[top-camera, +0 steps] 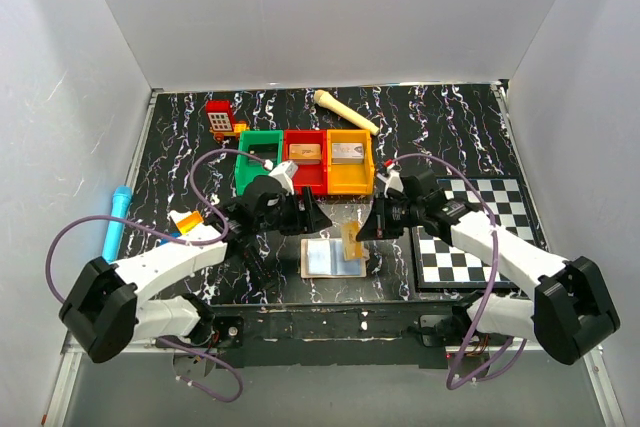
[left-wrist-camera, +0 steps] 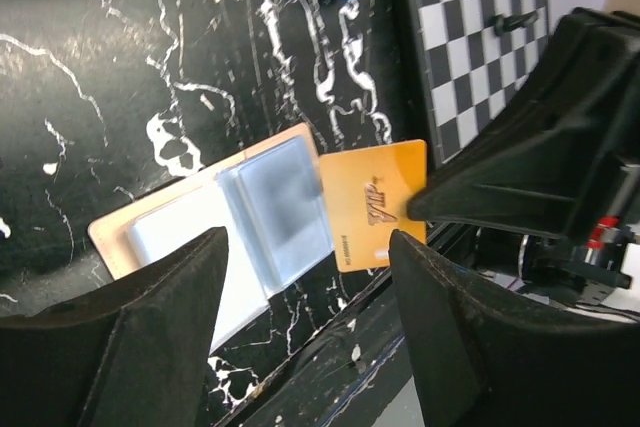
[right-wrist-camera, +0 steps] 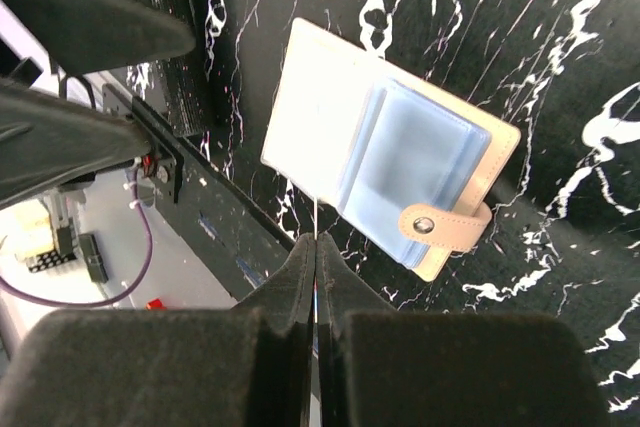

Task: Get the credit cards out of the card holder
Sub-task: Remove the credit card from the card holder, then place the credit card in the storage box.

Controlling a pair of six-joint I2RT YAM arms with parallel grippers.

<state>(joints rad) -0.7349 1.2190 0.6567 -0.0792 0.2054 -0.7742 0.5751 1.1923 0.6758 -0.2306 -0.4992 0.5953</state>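
On my left, the left gripper (left-wrist-camera: pixel 307 237) hangs over the table (top-camera: pixel 180 137) with its jaws spread wide and nothing between them; just right of it the card holder (top-camera: pixel 330 259) lies flat and unfolded near the front edge, blue-grey pockets up, snap strap sticking out at one side; at its right edge a gold card (left-wrist-camera: pixel 372 209) sits tilted, and I can't tell whether it touches the pocket; the right gripper (right-wrist-camera: pixel 316 247) has that card pinched edge-on between closed fingers; further right, the chequered board (top-camera: pixel 480 222) lies under the right arm.
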